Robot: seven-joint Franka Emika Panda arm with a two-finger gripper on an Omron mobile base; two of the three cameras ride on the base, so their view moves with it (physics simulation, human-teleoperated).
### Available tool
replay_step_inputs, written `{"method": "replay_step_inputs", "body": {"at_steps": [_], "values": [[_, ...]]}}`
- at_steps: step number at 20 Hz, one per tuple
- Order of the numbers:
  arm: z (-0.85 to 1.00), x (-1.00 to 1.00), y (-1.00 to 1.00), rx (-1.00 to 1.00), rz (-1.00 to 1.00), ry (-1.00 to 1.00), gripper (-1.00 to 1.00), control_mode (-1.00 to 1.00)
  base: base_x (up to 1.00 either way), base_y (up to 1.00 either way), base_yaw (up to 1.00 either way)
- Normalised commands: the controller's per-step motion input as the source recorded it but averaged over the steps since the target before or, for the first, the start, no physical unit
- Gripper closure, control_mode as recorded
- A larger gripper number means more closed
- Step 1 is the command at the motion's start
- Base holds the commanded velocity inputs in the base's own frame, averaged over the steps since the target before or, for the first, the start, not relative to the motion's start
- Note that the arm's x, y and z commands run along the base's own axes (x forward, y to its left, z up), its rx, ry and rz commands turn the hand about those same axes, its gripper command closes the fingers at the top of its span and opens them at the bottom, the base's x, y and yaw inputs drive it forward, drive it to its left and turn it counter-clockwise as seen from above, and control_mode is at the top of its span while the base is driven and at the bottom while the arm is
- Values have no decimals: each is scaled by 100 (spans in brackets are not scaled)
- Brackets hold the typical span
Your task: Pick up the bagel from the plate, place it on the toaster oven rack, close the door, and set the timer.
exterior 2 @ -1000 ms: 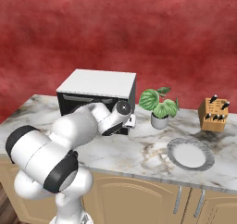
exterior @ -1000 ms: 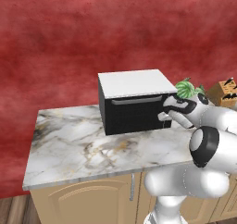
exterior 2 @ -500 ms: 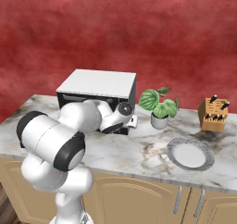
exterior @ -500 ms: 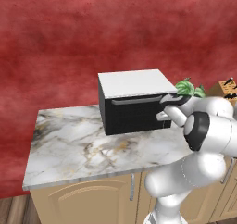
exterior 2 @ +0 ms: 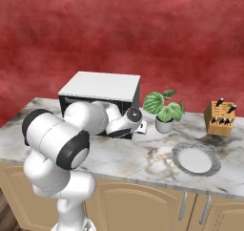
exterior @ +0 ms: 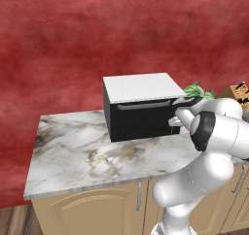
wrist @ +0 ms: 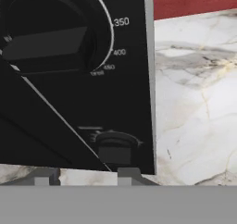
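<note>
At the right end of the boxy black toaster oven (exterior: 141, 117) with its flat white top, the gripper (wrist: 83, 174) sits before a small dark timer dial (wrist: 115, 146); whether it grips I cannot tell. Jaws closing off-centre could slip from the dial. The round pale plate (exterior 2: 195, 159) lies bare on the marbled tabletop (exterior: 87, 151). Since a second ago, the white elbow has swung closer.

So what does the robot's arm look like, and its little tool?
The arm is glossy white, built of fat rounded segments with black bands at the joints. The tool has two small dark grey, blocky tips.
</note>
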Motion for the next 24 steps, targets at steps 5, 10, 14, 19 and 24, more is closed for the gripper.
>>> {"method": "replay_step_inputs", "body": {"at_steps": [5,10,14,19,24], "values": [[0,22,-4,0,-2,0,-100,-100,0,0,0],[0,35,0,0,-1,0,-100,-100,0,0,0],[0,38,0,0,0,0,100,-100,0,0,0],[1,54,0,3,0,0,100,-100,0,0,0],[9,66,-19,24,1,2,100,-100,0,0,0]]}}
